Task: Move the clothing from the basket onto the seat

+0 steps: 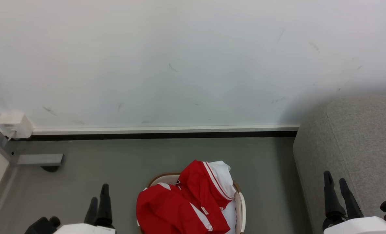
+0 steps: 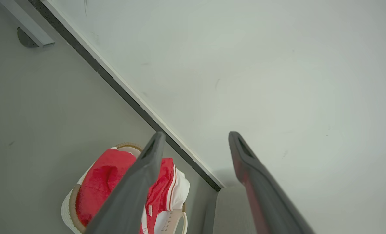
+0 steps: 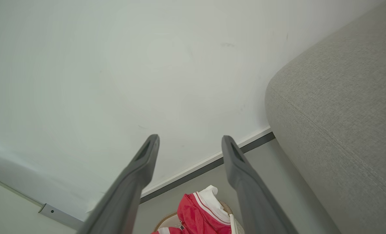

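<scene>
Left end effector (image 2: 196, 134) and right end effector (image 3: 190, 137) spread; crumpled red clothing (image 1: 179, 204) heaps in rounded basket (image 1: 242, 204), near textured seat (image 1: 358, 146).

Red white-striped clothing (image 1: 176, 208), cream brown-rimmed basket (image 1: 241, 204), grey seat (image 1: 352, 146).

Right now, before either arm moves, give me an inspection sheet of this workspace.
Surface: grey floor, with the basket standing on it.
Job's things: red-and-white soft sports clothing heaped in the small cream-white perforated plastic basket and draped over its rim; large grey fabric sofa to the right, nothing seen on its visible part.
Clutter: grey metal bar low by the left wall.
Grippers: left gripper and right gripper, jaws open and holding nothing, both apart from the clothing.
Cables: what looks like a short white lead under a white wall box.
Surroundings: scuffed white wall, white skirting.
</scene>
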### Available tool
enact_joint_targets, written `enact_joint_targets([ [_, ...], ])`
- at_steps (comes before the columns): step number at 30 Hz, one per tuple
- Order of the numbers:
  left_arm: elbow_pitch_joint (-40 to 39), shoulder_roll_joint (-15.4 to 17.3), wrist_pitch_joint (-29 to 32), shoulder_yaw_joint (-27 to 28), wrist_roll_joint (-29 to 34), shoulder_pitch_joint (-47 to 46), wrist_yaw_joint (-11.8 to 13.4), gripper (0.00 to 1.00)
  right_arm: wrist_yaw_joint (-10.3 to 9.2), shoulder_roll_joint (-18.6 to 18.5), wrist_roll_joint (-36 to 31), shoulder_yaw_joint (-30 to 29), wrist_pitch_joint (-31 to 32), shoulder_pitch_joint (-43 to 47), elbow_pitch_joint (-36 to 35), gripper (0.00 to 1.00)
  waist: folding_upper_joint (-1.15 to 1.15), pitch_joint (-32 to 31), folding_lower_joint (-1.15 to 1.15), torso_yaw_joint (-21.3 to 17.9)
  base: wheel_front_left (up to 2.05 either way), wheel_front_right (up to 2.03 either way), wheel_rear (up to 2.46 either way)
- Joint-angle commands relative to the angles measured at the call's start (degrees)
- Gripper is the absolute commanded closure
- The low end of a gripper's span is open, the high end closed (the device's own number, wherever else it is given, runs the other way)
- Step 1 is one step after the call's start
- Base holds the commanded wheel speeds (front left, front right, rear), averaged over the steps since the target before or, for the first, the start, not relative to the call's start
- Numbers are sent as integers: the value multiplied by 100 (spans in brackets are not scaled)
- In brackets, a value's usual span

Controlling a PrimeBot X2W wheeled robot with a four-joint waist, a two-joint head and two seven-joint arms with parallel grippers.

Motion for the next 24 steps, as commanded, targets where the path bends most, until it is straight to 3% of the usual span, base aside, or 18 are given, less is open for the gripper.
enact_joint_targets([
  [1,-83,50,-77,-7,198,-16,15,0,-5,-58,-176,15,-51,-157,-65,0,0,-2,0,0,0,0,0],
  [24,12,65,-437,-115,1840,79,167,0,-7,-81,-1626,124,-407,-212,257,0,0,-28,0,4,0,0,0],
])
